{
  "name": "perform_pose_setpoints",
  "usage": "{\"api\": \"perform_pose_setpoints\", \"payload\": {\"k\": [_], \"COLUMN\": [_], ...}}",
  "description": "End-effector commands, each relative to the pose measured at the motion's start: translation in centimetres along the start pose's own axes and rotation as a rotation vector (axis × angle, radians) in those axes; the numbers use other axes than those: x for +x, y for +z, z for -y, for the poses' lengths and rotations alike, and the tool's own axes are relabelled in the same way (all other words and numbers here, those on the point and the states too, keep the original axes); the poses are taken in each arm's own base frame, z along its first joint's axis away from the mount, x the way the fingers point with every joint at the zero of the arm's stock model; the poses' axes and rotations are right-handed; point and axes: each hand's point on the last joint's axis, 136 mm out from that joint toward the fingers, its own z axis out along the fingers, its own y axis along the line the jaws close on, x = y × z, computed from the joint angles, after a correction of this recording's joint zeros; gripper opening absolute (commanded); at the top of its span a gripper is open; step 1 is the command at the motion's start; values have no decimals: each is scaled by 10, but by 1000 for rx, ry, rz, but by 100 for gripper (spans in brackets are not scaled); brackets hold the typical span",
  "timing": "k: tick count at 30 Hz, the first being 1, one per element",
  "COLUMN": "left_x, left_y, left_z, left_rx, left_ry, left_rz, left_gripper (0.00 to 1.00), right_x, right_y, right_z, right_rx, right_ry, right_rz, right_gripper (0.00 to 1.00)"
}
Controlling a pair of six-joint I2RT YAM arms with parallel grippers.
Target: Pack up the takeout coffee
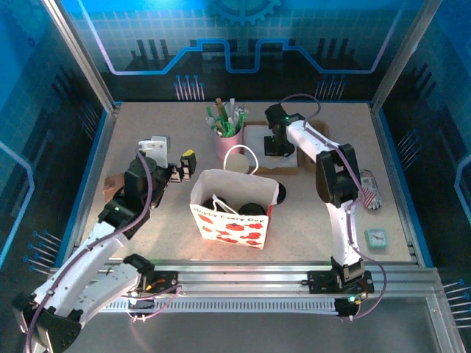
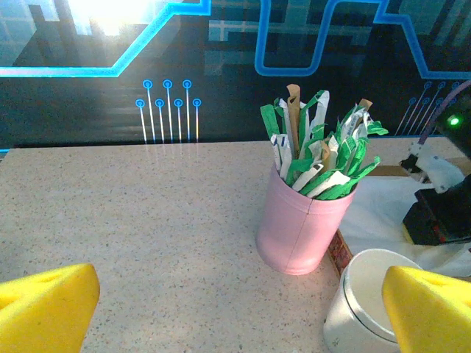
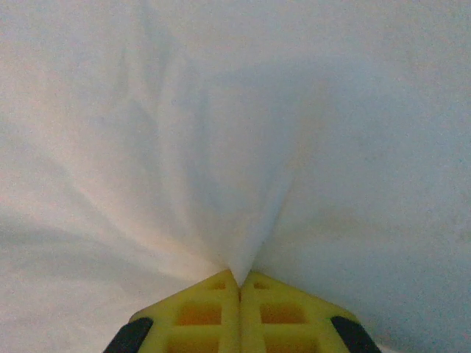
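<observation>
Napkin step: right gripper (image 3: 239, 278) pinched shut on napkin (image 3: 221, 147), upper centre; next, probably lift toward bag (image 1: 232, 220). Left gripper (image 2: 235, 309) wide, empty; cup (image 2: 360, 309) unpacked.

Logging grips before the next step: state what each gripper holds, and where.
Right gripper is shut on the white napkin, pinching a puckered fold of it. Left gripper is open, holding nothing.

The white cup (image 2: 358, 305) is cut by the lower edge and partly covered by a yellow finger (image 2: 430, 312) of the left gripper (image 2: 239, 298). The white sheet (image 3: 221, 132) pinched by the right gripper (image 3: 239, 278) is cropped on every side, and a black round piece (image 1: 280, 193) is half concealed behind the paper bag (image 1: 229, 224).
</observation>
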Motion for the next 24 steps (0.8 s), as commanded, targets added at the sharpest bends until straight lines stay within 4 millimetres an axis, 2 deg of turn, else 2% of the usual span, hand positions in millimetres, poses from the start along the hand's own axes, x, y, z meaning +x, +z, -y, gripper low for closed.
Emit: {"api": "perform_pose_setpoints", "payload": {"k": [1,11,14,20,24], "left_x": [-4,-4,-5,-8,-9], "left_y": [0,-1,-1,-5,-7], "left_z": [-6,-6,-5,-6,-7], "left_rx": [-24,-17,-12,-14,-12], "left_ry": [8,0,-3,-9,-13], "left_rz": [28,32,34,49,55], "left_gripper": [99,99,99,99,99], "right_x": [-19,-25,-27,-29,-20], "right_y": [-51,-116,-142,-210,-268], "right_z": [5,6,11,18,18], "right_rx": [-25,-67,-73,-119,-190], "right_ry": [23,35,46,77,98], "right_rz": [102,220,274,422,547], "right_gripper": [0,0,0,0,0]}}
